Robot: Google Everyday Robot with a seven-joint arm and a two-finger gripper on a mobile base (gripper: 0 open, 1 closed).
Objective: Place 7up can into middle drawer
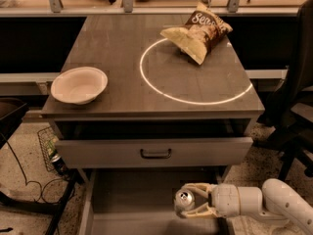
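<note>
The 7up can (pixel 185 199) is a pale silver can with a shiny top, held upright in my gripper (pixel 190 201). The gripper's white fingers (pixel 195 186) are shut on it from both sides. It hangs over the right part of the middle drawer (pixel 132 199), a wide grey tray pulled out below the cabinet. The white arm (pixel 264 202) reaches in from the lower right.
Above the tray is a grey drawer front with a black handle (pixel 155 153). On the cabinet top lie a white bowl (pixel 79 84) at the left and a chip bag (pixel 198 32) at the back right. A dark chair (pixel 293 106) stands at the right.
</note>
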